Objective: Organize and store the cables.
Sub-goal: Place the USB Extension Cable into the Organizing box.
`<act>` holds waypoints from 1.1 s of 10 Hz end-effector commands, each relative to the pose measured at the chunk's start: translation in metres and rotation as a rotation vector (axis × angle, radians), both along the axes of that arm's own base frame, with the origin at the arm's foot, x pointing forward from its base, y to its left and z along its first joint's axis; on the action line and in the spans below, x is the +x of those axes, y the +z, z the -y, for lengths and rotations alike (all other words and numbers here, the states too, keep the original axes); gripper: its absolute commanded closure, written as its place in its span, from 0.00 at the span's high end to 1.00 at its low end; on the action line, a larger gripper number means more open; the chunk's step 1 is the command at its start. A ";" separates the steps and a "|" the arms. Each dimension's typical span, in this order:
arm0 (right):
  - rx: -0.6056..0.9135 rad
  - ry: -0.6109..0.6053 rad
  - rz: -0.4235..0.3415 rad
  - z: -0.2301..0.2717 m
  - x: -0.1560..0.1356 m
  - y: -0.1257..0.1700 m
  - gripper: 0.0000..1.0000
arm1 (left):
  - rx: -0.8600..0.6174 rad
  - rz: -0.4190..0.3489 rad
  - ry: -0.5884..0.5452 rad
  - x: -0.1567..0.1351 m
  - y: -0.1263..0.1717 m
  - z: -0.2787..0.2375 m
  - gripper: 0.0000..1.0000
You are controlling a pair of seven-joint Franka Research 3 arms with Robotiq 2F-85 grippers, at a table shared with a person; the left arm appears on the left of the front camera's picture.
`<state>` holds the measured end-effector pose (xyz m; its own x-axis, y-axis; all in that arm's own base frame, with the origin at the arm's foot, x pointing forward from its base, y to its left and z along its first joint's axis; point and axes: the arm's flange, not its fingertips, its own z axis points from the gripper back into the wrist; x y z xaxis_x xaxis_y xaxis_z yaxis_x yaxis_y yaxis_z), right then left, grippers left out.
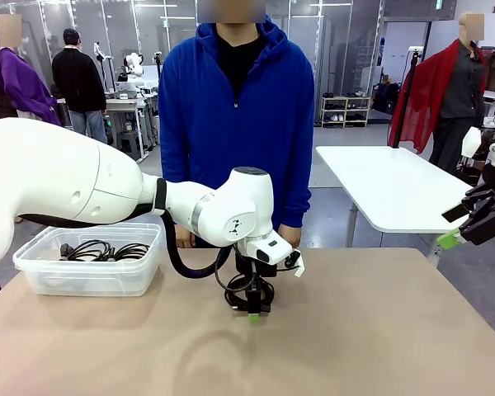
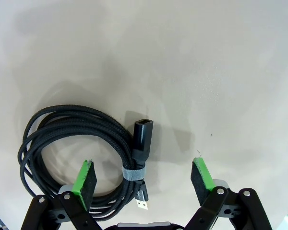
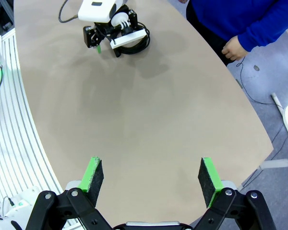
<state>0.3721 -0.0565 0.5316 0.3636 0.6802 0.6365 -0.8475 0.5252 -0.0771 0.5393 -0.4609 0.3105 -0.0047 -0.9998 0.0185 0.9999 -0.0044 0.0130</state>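
Beige table [image 1: 379,330] with cables — busy workshop beyond

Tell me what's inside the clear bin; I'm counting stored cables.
Inside the clear bin lie black coiled cables with a plug. The white left arm covers the bin's back, so an exact count isn't possible.

A: Any print, label or number you can make out?

B: No. The white arm [image 1: 231,216] carries a small dark emblem on its joint housing, but it is too small to tell as letters.

A: On the clear bin [image 1: 91,276] or the coiled cable [image 2: 81,143]?

B: Nothing readable on either. A green sign [image 1: 438,4] hangs at the far ceiling, but its marks are too blurred to read.
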 end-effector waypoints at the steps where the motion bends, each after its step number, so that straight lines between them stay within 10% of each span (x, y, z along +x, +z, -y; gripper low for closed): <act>1: 0.006 0.000 0.010 -0.001 0.001 -0.001 1.00 | 0.005 0.023 0.027 0.002 -0.002 0.004 0.98; 5: 0.006 0.000 0.010 -0.001 0.001 -0.001 1.00 | 0.027 -0.001 0.026 0.003 0.000 0.004 0.78; 6: 0.006 0.000 0.010 -0.001 0.001 -0.001 1.00 | 0.027 -0.008 0.028 0.002 0.000 0.004 0.58; 7: 0.006 0.000 0.010 -0.001 0.001 -0.001 1.00 | 0.037 -0.008 0.035 0.002 0.001 0.003 0.69; 8: 0.006 0.000 0.010 -0.001 0.001 -0.001 1.00 | 0.034 -0.005 0.038 0.001 0.003 0.002 0.38; 9: 0.006 0.000 0.010 -0.001 0.001 -0.001 1.00 | 0.034 -0.004 0.038 0.001 0.005 0.002 0.49; 10: 0.006 0.000 0.010 -0.001 0.001 -0.001 1.00 | 0.035 -0.004 0.038 0.000 0.008 0.001 0.18; 11: 0.006 0.000 0.010 -0.001 0.001 -0.001 1.00 | 0.024 0.004 0.044 -0.001 0.015 -0.002 0.29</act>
<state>0.3721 -0.0565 0.5316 0.3636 0.6802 0.6365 -0.8475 0.5252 -0.0771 0.5417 -0.4612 0.3158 0.0162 -0.9998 0.0130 0.9998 0.0163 0.0099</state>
